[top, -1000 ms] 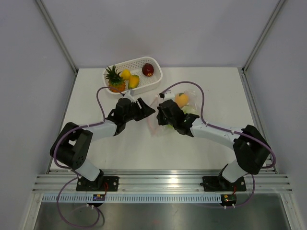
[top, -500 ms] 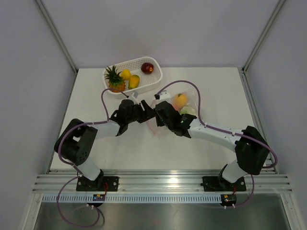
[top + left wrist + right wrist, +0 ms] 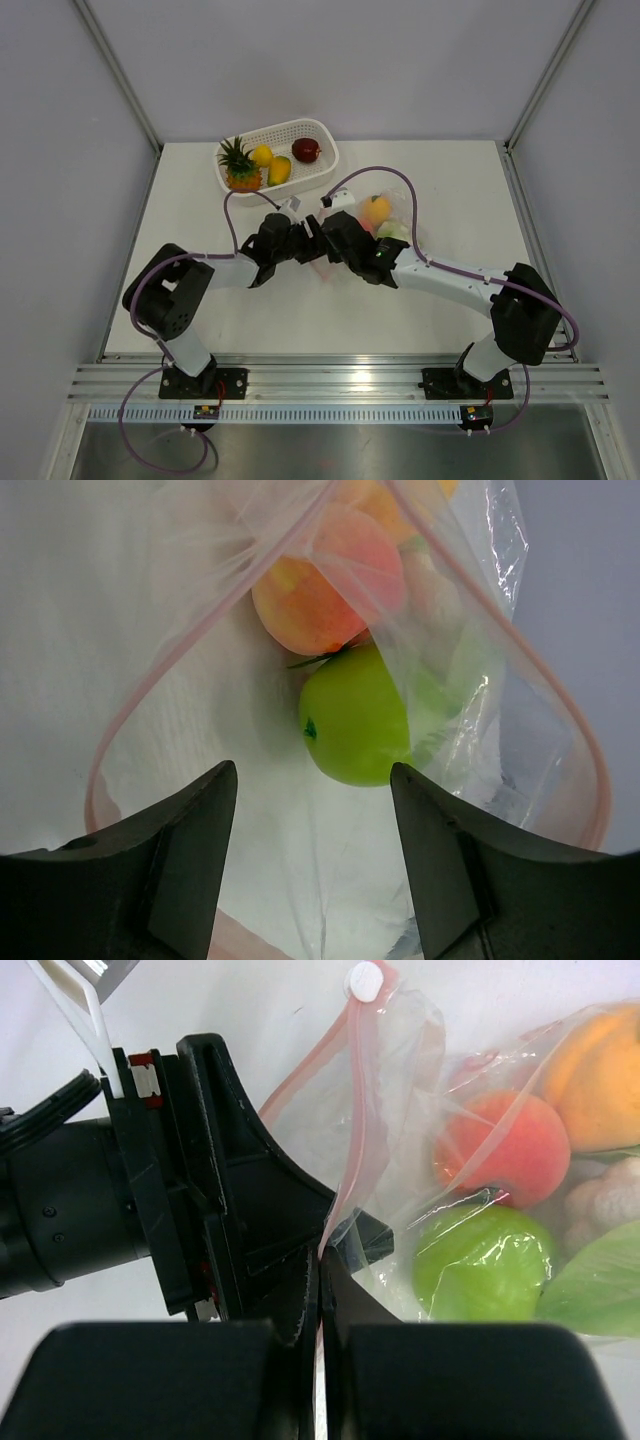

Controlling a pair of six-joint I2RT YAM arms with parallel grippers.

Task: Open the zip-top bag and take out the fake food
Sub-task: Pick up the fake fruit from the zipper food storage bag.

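The zip-top bag (image 3: 392, 222) lies mid-table with its mouth open toward the left. My right gripper (image 3: 322, 1250) is shut on its pink zip strip (image 3: 355, 1120) and holds one lip up. My left gripper (image 3: 313, 780) is open and empty at the bag's mouth, jaws wide, facing inside, a little short of the fruit. Fake food inside the bag: a green apple (image 3: 355, 715), a peach-coloured fruit (image 3: 325, 580), an orange (image 3: 600, 1060) and white cauliflower (image 3: 605, 1195). In the top view the two grippers meet at the bag's mouth: left (image 3: 308, 240), right (image 3: 325, 238).
A white perforated basket (image 3: 322, 130) stands at the back left. It holds a pineapple (image 3: 238, 165), two yellow pieces (image 3: 270, 162) and a dark red piece (image 3: 307, 150). Grey walls close the table's back and sides.
My left gripper has moved slightly right at the bag's mouth. My right gripper has stayed nearly still with the bag's lip in it.
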